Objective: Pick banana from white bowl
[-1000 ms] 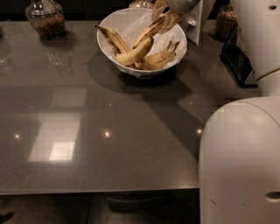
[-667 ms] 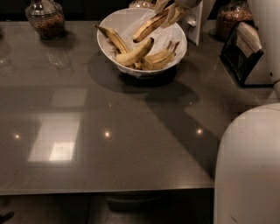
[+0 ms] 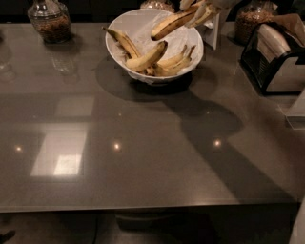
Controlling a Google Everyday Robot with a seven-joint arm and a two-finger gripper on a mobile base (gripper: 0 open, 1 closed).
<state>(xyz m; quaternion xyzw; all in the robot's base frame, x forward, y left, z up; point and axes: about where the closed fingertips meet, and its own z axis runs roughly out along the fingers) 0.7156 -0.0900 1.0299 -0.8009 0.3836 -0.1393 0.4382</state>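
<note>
The bench is a dark grey glossy slab. The part nearer than the white bowl carries only pale reflections of lights. A broad shadow runs from the bowl's base toward the near right corner.

The white bowl stands at the far middle of the bench, wide and deep, with its inside showing white. The other bananas lie in it. A plump pale one lies across the middle, a thin brown-backed one leans against the left wall, and a few more are bunched at the right wall.

The banana is up off that heap. It hangs over the far half of the bowl, slanted, with its lower end above the bowl's middle and its upper end rising past the far right rim. I cannot tell whether the low end touches the fruit beneath it.

The claw is above the bowl's far right rim, at the top edge of the view, clenched on the banana's upper end.

A white card stands upright just right of the bowl, and a dark box with a silvery side sits farther right. A glass jar with brown contents stands well left of the bowl, a second jar is to the far right, and a third jar is just behind the bowl.
</note>
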